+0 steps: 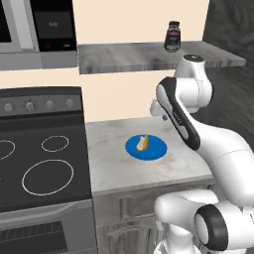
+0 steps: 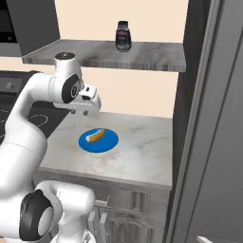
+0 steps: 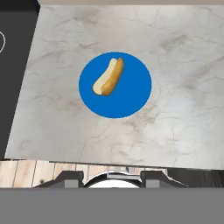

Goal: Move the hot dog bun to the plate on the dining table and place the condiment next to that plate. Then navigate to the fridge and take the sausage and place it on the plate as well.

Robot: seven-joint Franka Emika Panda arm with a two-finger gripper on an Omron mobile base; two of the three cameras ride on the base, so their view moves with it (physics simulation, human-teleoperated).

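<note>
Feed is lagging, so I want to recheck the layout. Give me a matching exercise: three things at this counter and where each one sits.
Things:
1. hot dog bun
2. condiment
3. blue plate

Places:
A. on the marble counter beside the stove
B. on the upper shelf
C. lying on the blue plate

Pairs: 1-C, 2-B, 3-A
</note>
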